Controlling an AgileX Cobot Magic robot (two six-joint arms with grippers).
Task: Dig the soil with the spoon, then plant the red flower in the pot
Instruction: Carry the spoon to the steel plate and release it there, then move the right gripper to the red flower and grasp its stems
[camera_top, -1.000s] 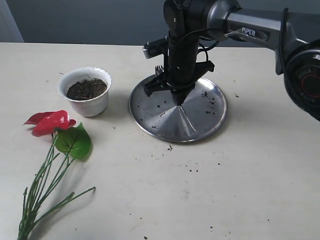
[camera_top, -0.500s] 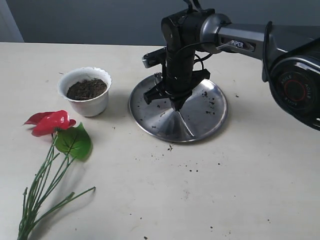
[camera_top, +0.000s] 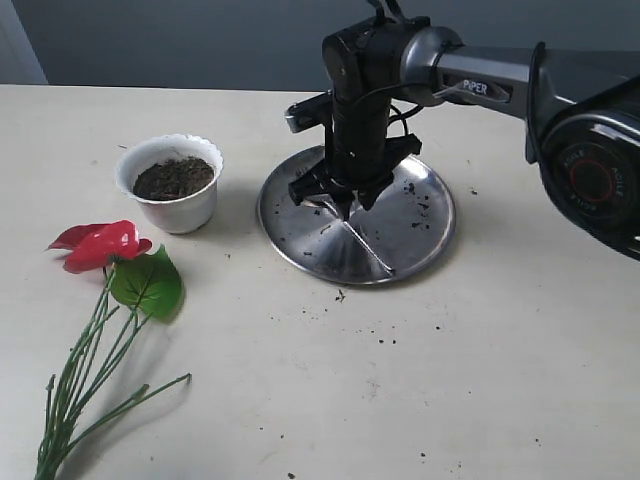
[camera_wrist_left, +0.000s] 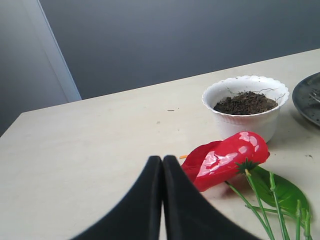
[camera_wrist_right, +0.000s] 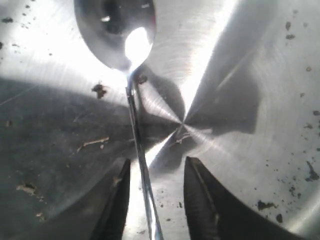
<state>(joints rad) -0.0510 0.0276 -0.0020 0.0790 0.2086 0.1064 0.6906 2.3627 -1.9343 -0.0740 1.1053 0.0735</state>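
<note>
The spoon (camera_wrist_right: 134, 115) lies on the steel plate (camera_top: 420, 225), its oval head (camera_wrist_right: 116, 30) away from my right gripper (camera_wrist_right: 157, 162). That gripper is open. Its thin handle (camera_top: 365, 248) runs between the two spread fingers (camera_wrist_right: 116, 200), touching neither. In the exterior view the right gripper (camera_top: 343, 208) points straight down at the plate's middle. The white scalloped pot (camera_top: 172, 183) holds dark soil (camera_top: 173, 177) to the left. The red flower (camera_top: 100, 245) lies on the table in front of the pot, stems trailing forward. My left gripper (camera_wrist_left: 162, 159) is shut and empty beside the red flower (camera_wrist_left: 225, 159).
Soil crumbs dot the plate (camera_wrist_right: 260, 100) and the table (camera_top: 385, 335) in front of it. The flower's green leaf (camera_top: 147, 284) and long stems (camera_top: 85, 395) spread toward the front left corner. The pot (camera_wrist_left: 245, 107) stands behind the bloom in the left wrist view.
My right gripper has opened and let go of the spoon, which now lies on the plate. The arm shifted slightly left over the plate. Pot and flower have not moved.
</note>
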